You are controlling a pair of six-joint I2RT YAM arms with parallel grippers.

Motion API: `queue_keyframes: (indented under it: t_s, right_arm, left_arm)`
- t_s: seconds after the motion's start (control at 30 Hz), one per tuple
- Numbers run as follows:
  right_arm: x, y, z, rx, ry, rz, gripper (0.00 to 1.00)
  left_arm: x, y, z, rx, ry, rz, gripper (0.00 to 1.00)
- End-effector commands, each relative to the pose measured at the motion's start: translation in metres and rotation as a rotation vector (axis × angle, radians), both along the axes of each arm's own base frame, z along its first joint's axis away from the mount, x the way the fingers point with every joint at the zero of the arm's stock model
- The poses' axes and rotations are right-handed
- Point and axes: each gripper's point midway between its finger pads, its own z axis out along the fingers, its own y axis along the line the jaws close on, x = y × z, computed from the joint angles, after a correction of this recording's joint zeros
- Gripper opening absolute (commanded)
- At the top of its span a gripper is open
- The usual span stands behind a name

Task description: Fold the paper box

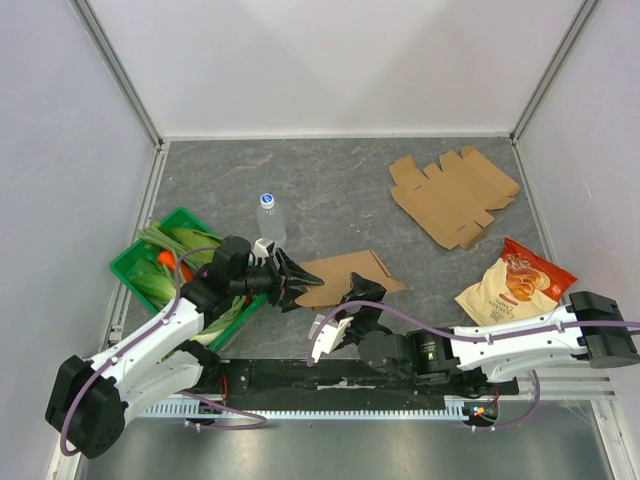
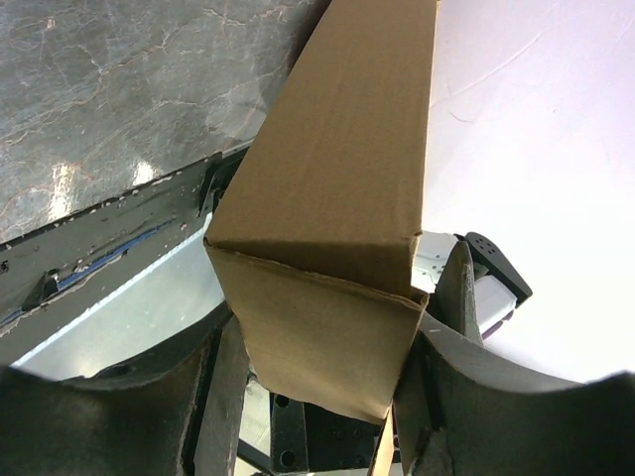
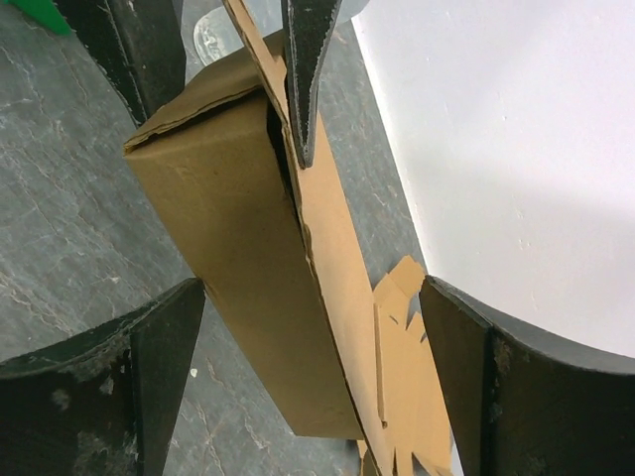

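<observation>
The brown paper box [image 1: 345, 275] is partly folded into a long tube and is held well above the table's near middle. My left gripper [image 1: 285, 278] holds its left end. In the left wrist view the box [image 2: 337, 198] fills the gap and both fingers [image 2: 213, 397] press its sides, so this gripper [image 2: 317, 367] is shut on it. My right gripper [image 1: 340, 315] stands wide open at the box's near edge. In the right wrist view the box [image 3: 248, 268] runs between its spread fingers [image 3: 149, 377] without touching them. A loose flap sticks up at the far end.
A flat cardboard sheet [image 1: 455, 195] lies at the back right. A chips bag [image 1: 515, 285] sits to the right of the box. A small water bottle [image 1: 270, 218] stands behind the left gripper. A green basket [image 1: 130, 262] of vegetables is at the left.
</observation>
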Motion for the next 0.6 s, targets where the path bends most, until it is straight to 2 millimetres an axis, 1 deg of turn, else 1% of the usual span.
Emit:
queue_keyframes:
  t_s: [0.0,0.07,0.2,0.3,0.37,0.43,0.47,0.53,0.57]
  right_arm:
    - [-0.004,0.009,0.009,0.082,0.07,0.037,0.98]
    - [-0.009,0.013,0.007,0.11,0.104,0.069,0.98]
    - [-0.012,0.011,0.006,0.152,0.143,0.086,0.98]
    - [-0.005,0.004,0.005,0.14,0.106,0.044,0.98]
    - [-0.003,0.004,0.001,0.118,0.089,0.033,0.97]
    - [0.0,0.006,0.004,0.115,0.064,0.025,0.96]
    - [0.0,0.007,0.002,0.101,0.058,0.019,0.95]
    - [0.001,0.009,0.005,0.105,0.046,0.018,0.93]
    - [0.001,0.01,0.005,0.108,0.042,0.019,0.9]
  left_arm:
    - [-0.02,-0.005,0.017,-0.079,0.034,-0.098,0.57]
    - [-0.019,-0.006,0.019,-0.08,0.032,-0.1,0.57]
    - [-0.018,-0.006,0.021,-0.08,0.027,-0.098,0.56]
    - [-0.019,-0.006,0.022,-0.081,0.029,-0.102,0.56]
    - [-0.019,-0.006,0.024,-0.082,0.028,-0.101,0.56]
    - [-0.02,-0.005,0.027,-0.085,0.026,-0.102,0.55]
    - [-0.02,-0.005,0.026,-0.081,0.03,-0.102,0.55]
    - [-0.021,-0.005,0.028,-0.081,0.029,-0.102,0.55]
    - [-0.021,-0.005,0.028,-0.08,0.03,-0.102,0.55]
